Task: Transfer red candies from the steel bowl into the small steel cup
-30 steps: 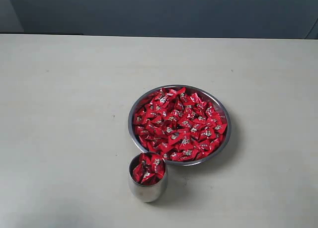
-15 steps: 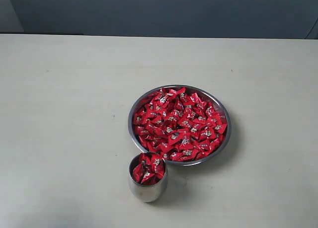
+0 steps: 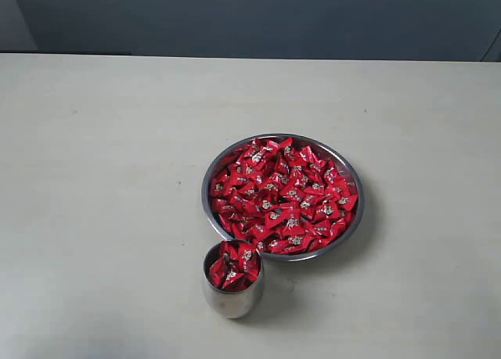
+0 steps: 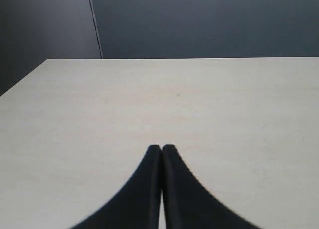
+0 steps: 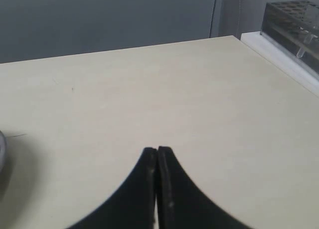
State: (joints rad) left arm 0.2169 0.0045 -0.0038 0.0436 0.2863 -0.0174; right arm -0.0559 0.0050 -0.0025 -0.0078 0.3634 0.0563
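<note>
The wide steel bowl (image 3: 350, 227) sits right of the table's middle in the exterior view, heaped with red candies (image 3: 282, 195). Just in front of it, at its left, stands the small steel cup (image 3: 232, 298) with several red candies (image 3: 233, 267) inside. Neither arm shows in the exterior view. In the left wrist view my left gripper (image 4: 162, 148) is shut with nothing between its black fingers, over bare table. My right gripper (image 5: 157, 149) is likewise shut and empty; a sliver of the bowl's rim (image 5: 1, 149) shows at the picture's edge.
The pale table (image 3: 109, 179) runs back to a dark grey wall. In the right wrist view a dark rack with clear tubes (image 5: 294, 24) stands on a white ledge beyond the table's edge.
</note>
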